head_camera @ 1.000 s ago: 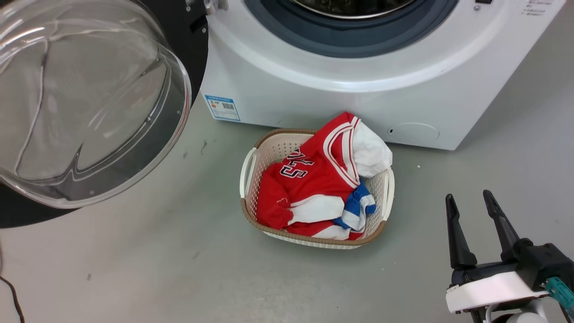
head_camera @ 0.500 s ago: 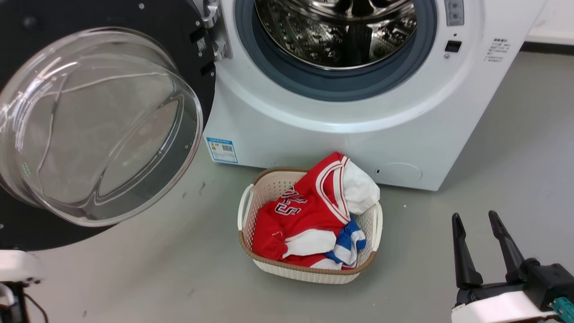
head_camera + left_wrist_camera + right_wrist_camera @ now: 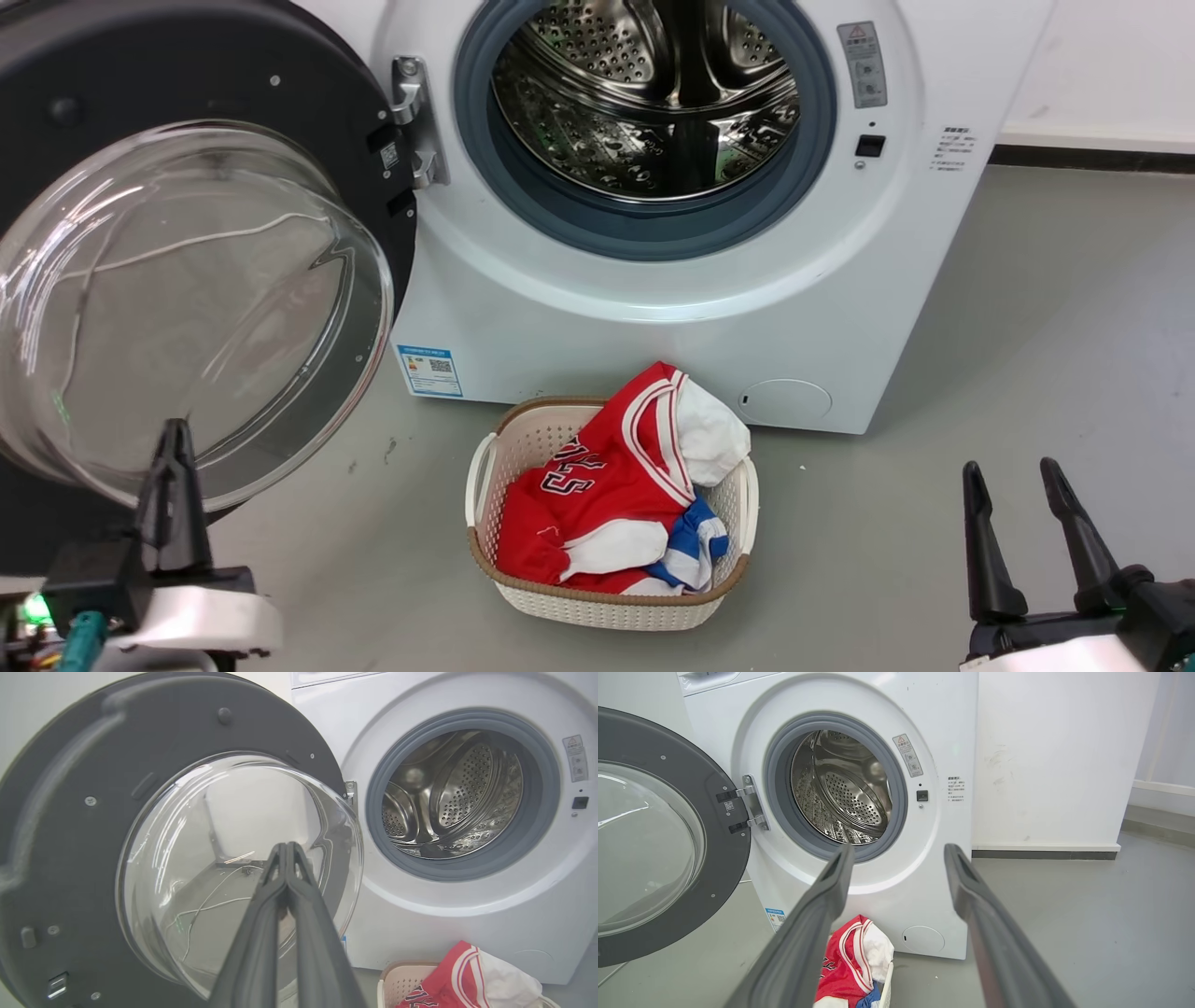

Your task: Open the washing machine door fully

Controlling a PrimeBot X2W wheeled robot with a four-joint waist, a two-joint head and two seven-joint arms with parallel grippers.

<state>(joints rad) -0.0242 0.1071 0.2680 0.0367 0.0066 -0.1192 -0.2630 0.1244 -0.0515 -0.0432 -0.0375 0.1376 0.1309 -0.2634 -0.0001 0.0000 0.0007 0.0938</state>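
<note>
Hinge [image 3: 412,121] is carrying the washing machine door [image 3: 187,299] wide off the left edge of the washing machine [image 3: 653,317] in the head view, leaving the drum mouth uncovered. The left gripper [image 3: 175,439] is standing before the door's lower rim, by far the nearer arm. The right gripper [image 3: 1009,471] is hovering well apart at the lower right, fingers spread and empty.

In the left wrist view, the left fingers [image 3: 261,924] are pressing together on nothing and aiming straight at the glass bowl [image 3: 187,868]; I cannot tell whether they are touching it. Any further swing would probably be going leftward around the hinge's upright axis.

In the right wrist view, the right fingers [image 3: 817,914] are gaping wide, with the door lying off to their left.
</note>
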